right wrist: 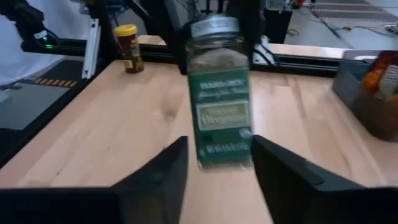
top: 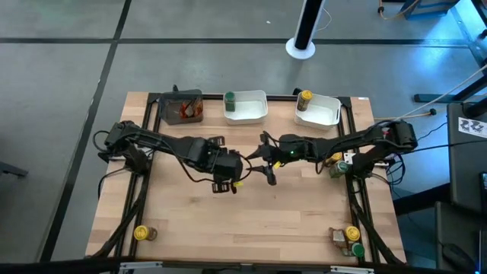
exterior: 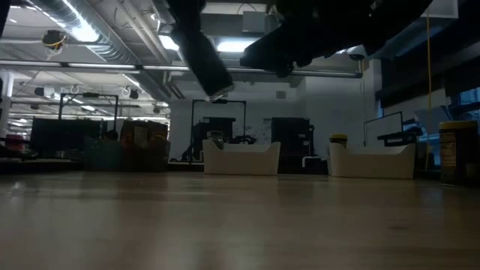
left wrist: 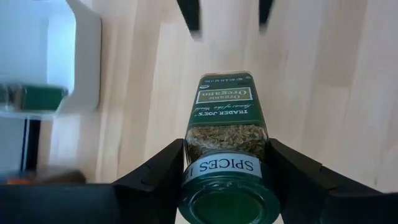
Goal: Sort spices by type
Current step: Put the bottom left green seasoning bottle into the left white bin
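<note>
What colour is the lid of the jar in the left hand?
Green lid on the oregano jar, held by the left hand; left wrist view.

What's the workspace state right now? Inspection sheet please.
Surface: wooden table.
Job's things: oregano jar held above the table; green-lidded jar at middle white tray; yellow-lidded jar at right white tray; corner jar.
Clutter: dark tray with orange contents.
Grippers: left gripper shut on oregano jar; right gripper open, facing it.
Cables: floor cable right of table.
Surroundings: black post; no person seen.
</note>
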